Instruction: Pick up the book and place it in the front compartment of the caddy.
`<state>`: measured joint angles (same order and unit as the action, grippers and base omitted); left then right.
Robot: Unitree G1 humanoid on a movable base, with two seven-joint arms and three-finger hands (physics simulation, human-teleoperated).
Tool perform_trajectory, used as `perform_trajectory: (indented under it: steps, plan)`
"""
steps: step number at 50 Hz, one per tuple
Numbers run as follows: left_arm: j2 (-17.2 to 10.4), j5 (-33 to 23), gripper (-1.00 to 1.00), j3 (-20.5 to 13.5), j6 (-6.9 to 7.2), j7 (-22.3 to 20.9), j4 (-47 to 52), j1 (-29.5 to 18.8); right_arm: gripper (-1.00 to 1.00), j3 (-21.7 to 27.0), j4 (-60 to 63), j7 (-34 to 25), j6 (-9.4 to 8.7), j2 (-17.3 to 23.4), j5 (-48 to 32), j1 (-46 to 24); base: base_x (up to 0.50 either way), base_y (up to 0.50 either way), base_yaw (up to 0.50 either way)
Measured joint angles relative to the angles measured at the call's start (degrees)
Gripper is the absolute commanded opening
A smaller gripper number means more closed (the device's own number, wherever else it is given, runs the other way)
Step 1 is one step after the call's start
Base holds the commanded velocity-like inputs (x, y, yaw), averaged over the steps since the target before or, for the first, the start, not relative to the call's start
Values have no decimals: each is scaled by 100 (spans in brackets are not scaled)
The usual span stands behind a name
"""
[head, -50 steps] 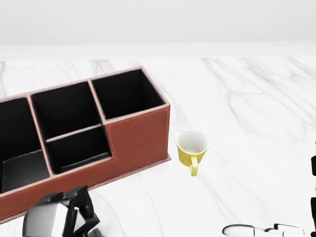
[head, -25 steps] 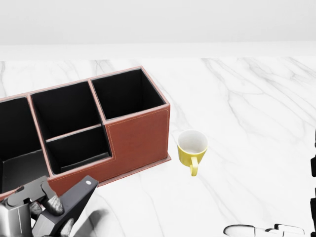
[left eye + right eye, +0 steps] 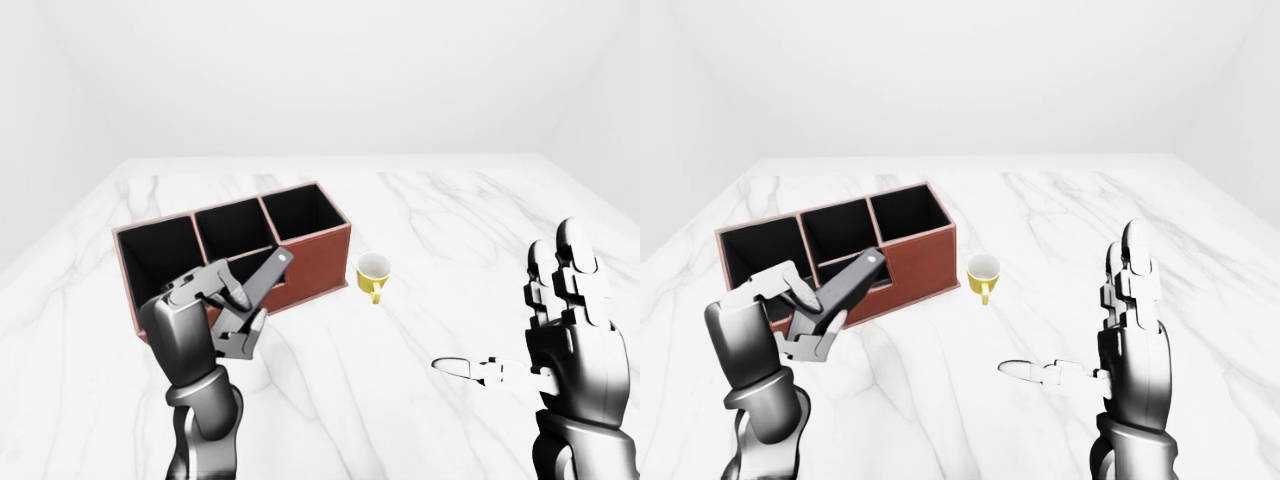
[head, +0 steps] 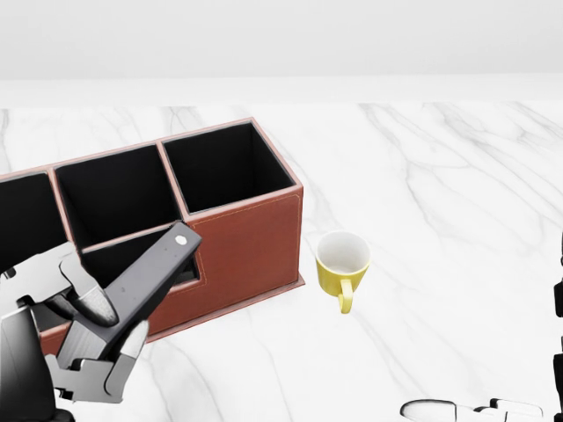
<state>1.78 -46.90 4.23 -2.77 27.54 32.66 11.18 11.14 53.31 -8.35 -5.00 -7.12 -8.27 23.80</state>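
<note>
Left robot hand (image 3: 215, 310) was raised at the lower left of the left-eye view, fingers pinched round the book (image 3: 250, 290), a thin dark grey slab. Book was tilted, its upper end pointing up-right toward the caddy (image 3: 310, 262) and overlapping the caddy's near wall in every view; couldn't tell whether it touched. Caddy was red-brown outside, black inside, sitting skewed on the white marble surface (image 3: 420, 215), with three tall compartments along its far side and a lower compartment on the near side, partly hidden behind the hand and book. A yellow mug (image 3: 372, 274) stood just beside the caddy's right-hand corner, apart from it, handle toward the camera. Right robot hand (image 3: 560, 320) was up at the right side of the left-eye view, fingers spread and pointing upward, thumb out to the left, holding nothing. Open marble between the mug and the right hand, and plenty more out to the far and right edges of the surface. Plain white walls behind.
</note>
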Motion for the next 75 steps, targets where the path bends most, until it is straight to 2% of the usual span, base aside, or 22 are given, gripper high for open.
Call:
perform_trajectory:
  steps: [17, 24, 34, 43, 47, 56, 65, 70, 75]
  plan:
    - [-1, -492, -100, 7, 586, 123, -252, -1050, 100, 4, -49, 9, 0, 5, -2, -16, 0, 0, 0]
    - [-27, -743, -100, -37, 776, 219, -444, -1441, 100, 4, -63, 16, 0, 8, -3, -21, 0, 0, 0]
    - [-118, -1112, -100, -170, 776, 246, -750, -2018, 100, 12, -69, 17, 0, 3, 2, -15, 0, 0, 0]
    - [-341, -1602, -100, -265, 776, 193, -1285, -2671, 100, 11, -72, 19, 0, 1, 1, -10, 0, 0, 0]
    - [-501, -1734, -100, -325, 767, -3, -1628, -3008, 100, 5, -68, 19, 0, 0, -1, -4, 0, 0, 0]
    - [-1024, -2189, -100, -476, 633, -453, -3015, -4026, 100, -16, -71, 31, 0, 10, -21, -17, 0, 0, 0]
    - [-1506, -2617, -100, -588, 521, -1184, -4083, -4910, 100, -45, -81, 49, 0, 29, -31, -38, 0, 0, 0]
    - [-1694, -2853, -100, -622, 472, -1564, -4401, -5240, 100, -69, -96, 63, 0, 48, -33, -54, 0, 0, 0]
    - [-1820, -2992, -100, -655, 359, -1972, -4560, -5457, 100, -86, -113, 76, 0, 63, -33, -66, 0, 0, 0]
